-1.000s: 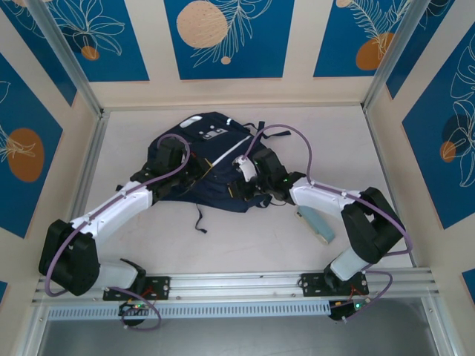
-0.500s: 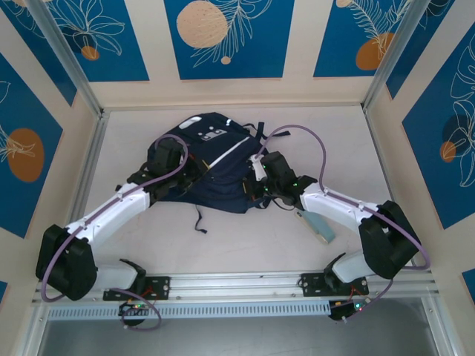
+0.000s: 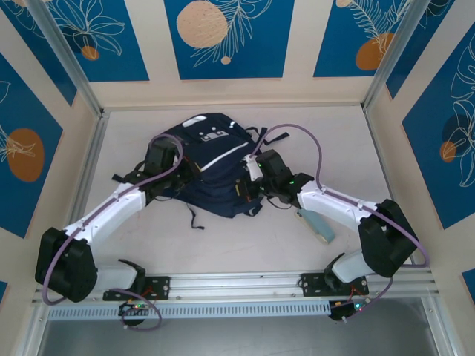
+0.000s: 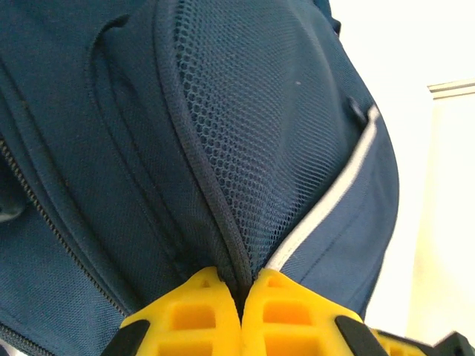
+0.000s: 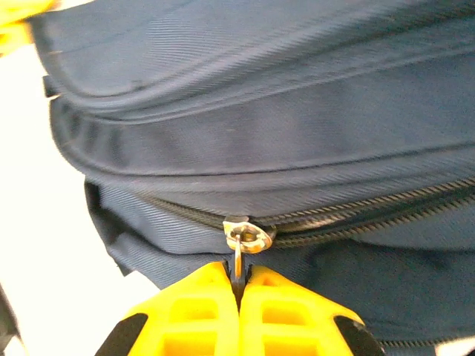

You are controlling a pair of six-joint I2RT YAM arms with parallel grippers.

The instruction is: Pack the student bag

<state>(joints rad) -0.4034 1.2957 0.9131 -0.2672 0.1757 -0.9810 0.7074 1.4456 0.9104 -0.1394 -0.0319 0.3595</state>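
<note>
**Caller:** Your right arm has swung its elbow out toward the right wall over the last second, and the student bag [image 3: 211, 167] has bunched up slightly nearer to you.

**Spotter:** Count check for you: one bag, lying in the middle of the table [image 3: 245, 245] toward the far wall. There is one pale teal case [image 3: 317, 226] lying flat, just beside your right forearm. Two arms are in play, both reaching onto the bag.

**Caller:** Your left arm runs diagonally up from its base, with the wrist over the bag's left side. The left gripper [image 4: 241, 285] has its yellow fingers [image 4: 189, 311] pressed together on a seam, right where the mesh pocket [image 4: 252, 126] meets the white stripe [image 4: 334, 200].

**Spotter:** So you've got fabric pinched there. On the other side, your right arm is bent sharply at the elbow, forearm angling back in to the bag's right edge.

**Caller:** And your right gripper [image 5: 239, 280] is clamped on the one zip pull [image 5: 237, 259], which hangs from its metal slider [image 5: 247, 237] on the zip track.
</note>
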